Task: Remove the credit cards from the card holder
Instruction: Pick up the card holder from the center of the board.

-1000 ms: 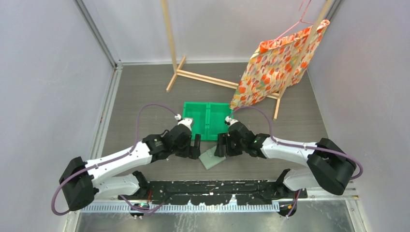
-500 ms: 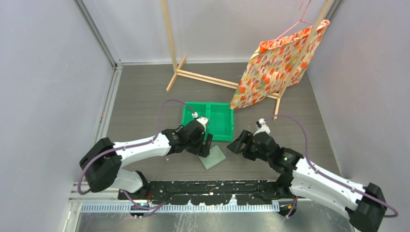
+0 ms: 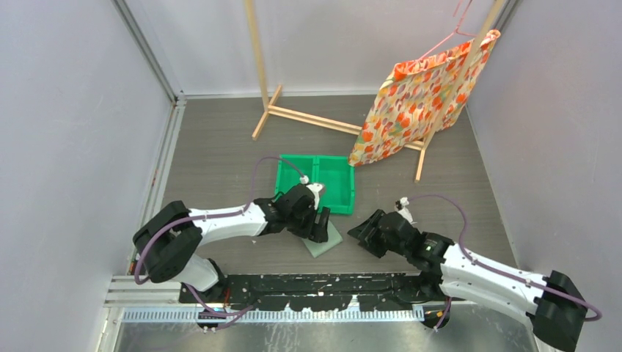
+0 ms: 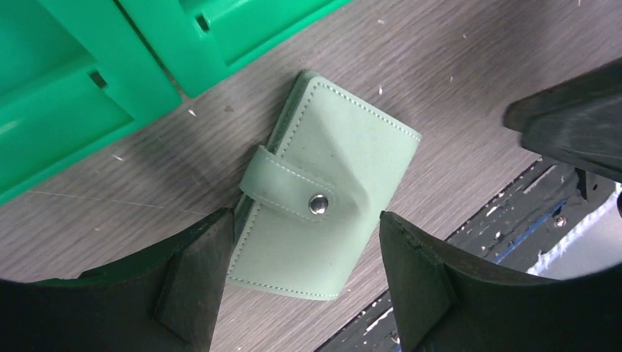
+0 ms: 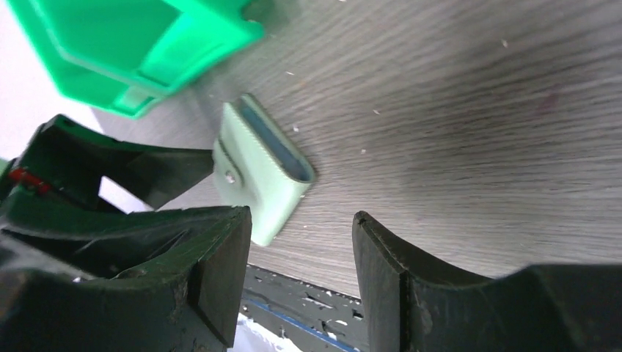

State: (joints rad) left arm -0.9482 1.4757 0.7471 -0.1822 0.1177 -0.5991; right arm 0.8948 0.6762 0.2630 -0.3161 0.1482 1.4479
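The card holder (image 3: 324, 240) is a pale grey-green wallet lying flat on the table, closed by a strap with a metal snap. It shows whole in the left wrist view (image 4: 323, 191) and edge-on in the right wrist view (image 5: 260, 172). No credit cards show; they are hidden inside. My left gripper (image 3: 320, 224) is open just above the holder, its fingers (image 4: 194, 282) straddling the near end without touching. My right gripper (image 3: 369, 233) is open and empty, to the right of the holder and apart from it.
A green two-compartment plastic bin (image 3: 315, 183) stands just behind the holder. A wooden rack (image 3: 293, 114) with a floral cloth (image 3: 422, 95) hangs at the back right. The black strip of the table's near edge (image 3: 323, 290) runs close in front.
My left gripper has moved right and come over the card holder. My right gripper has pulled back from the holder to the right. The holder has not moved.
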